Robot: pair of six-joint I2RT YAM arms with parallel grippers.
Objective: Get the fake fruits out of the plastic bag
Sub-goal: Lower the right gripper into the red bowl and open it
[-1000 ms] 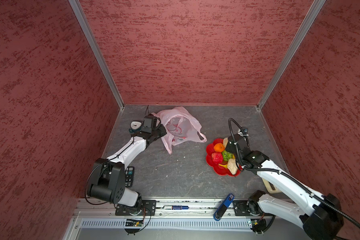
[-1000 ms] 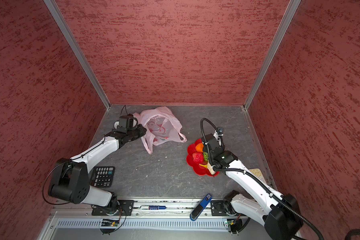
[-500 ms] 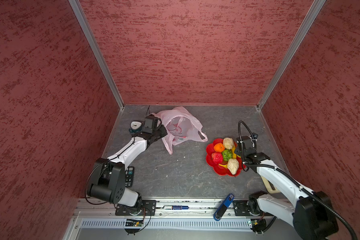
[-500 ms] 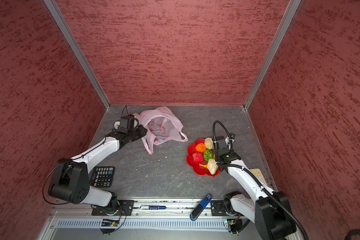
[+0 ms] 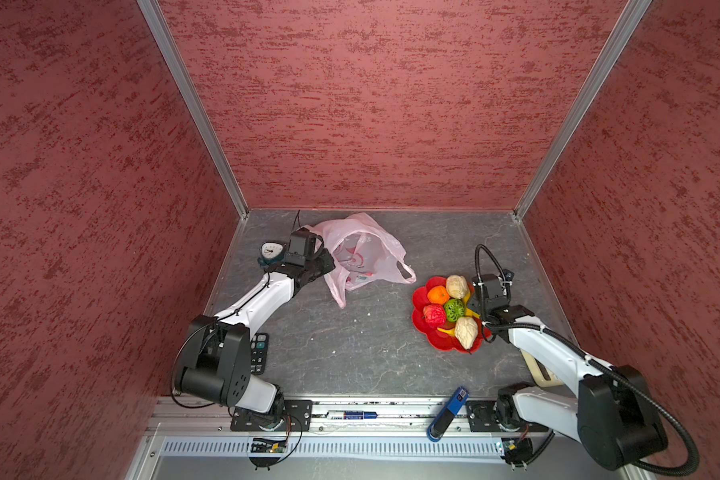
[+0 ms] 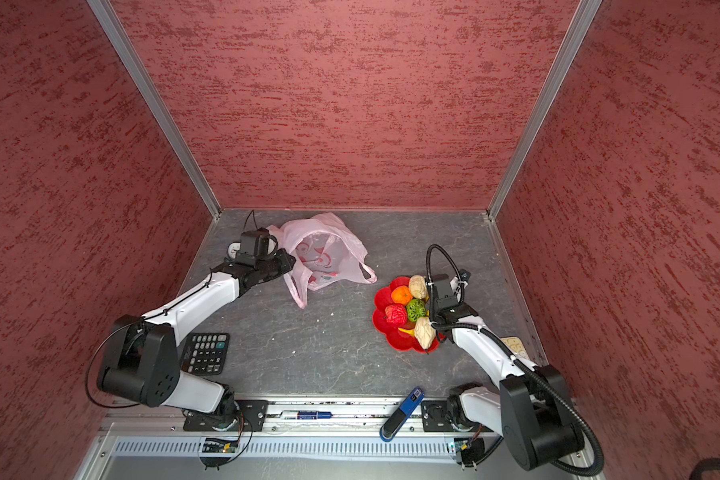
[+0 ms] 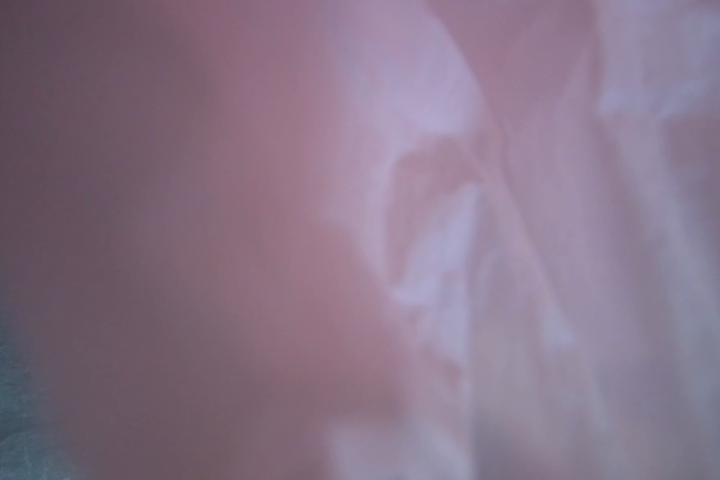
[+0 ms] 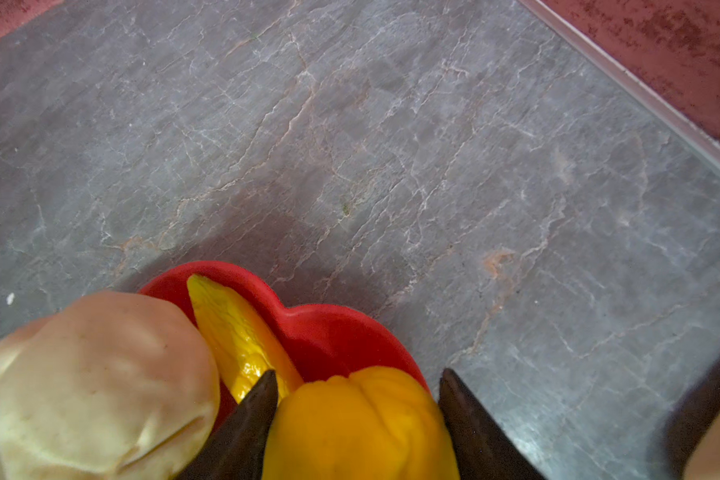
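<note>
The pale-pink plastic bag lies crumpled at the back, and no fruit shows inside it. My left gripper is at the bag's left edge. The left wrist view is filled with blurred pink plastic, which hides the jaws. On the red plate sit an orange, a strawberry, a green ball, two cream lumps and a banana. My right gripper is low at the plate's right rim, open, with its jaws close on either side of the yellow pepper.
A small clock stands behind my left wrist. A calculator lies by the left arm's base. A blue tool rests on the front rail and a beige item lies under my right arm. Red walls enclose three sides.
My right gripper moved from over the plate's middle to its right rim and has spread its jaws around the yellow pepper. The left arm and the bag have barely shifted.
</note>
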